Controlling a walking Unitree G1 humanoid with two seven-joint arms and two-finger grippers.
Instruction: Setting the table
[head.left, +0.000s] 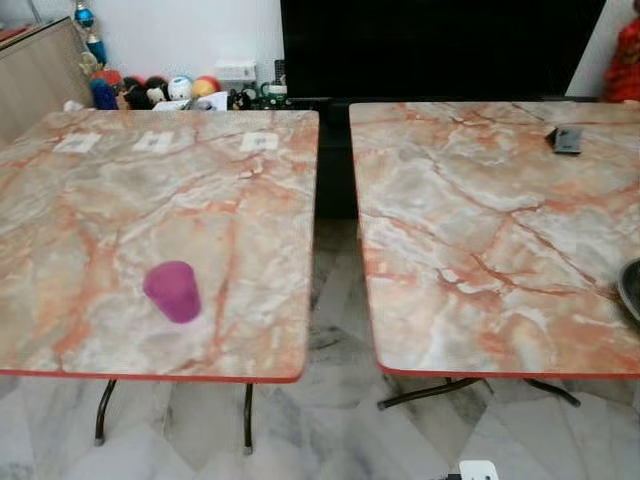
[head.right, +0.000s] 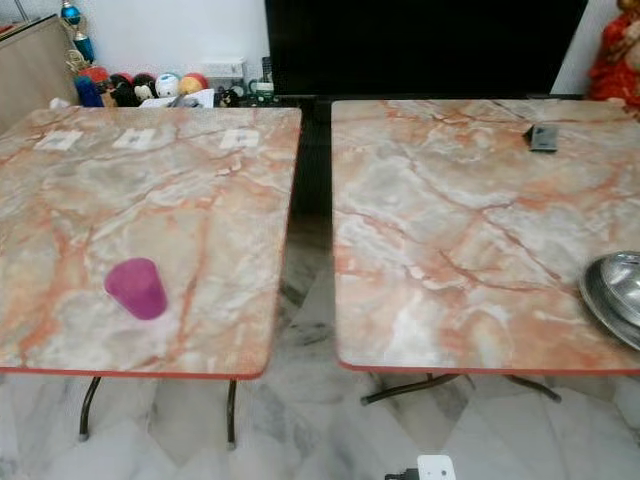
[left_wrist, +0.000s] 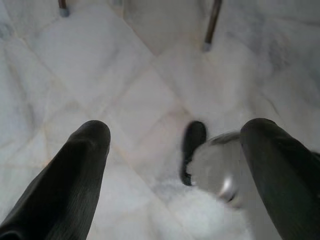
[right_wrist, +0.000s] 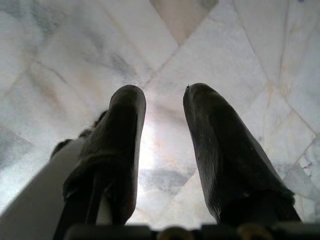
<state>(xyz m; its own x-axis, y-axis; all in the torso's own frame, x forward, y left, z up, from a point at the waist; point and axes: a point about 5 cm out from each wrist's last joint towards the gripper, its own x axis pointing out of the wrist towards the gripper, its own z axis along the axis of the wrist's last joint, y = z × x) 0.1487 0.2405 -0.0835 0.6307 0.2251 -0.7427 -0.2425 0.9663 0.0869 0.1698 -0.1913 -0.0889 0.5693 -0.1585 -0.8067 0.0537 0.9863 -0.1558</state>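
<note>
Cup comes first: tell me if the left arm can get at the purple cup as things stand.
Probably yes: the purple cup stands alone near the left table's front edge, nothing around it. The left gripper hangs open over the floor, holding nothing.

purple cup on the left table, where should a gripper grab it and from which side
Grip the purple cup around its side wall, near the middle, coming in level from the table's near edge. It seems to stand mouth up, narrower closed end down, and the left table around it is bare.

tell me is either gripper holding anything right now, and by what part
Nothing is held. The left gripper and right gripper both hang over the floor with jaws apart and nothing between them.
</note>
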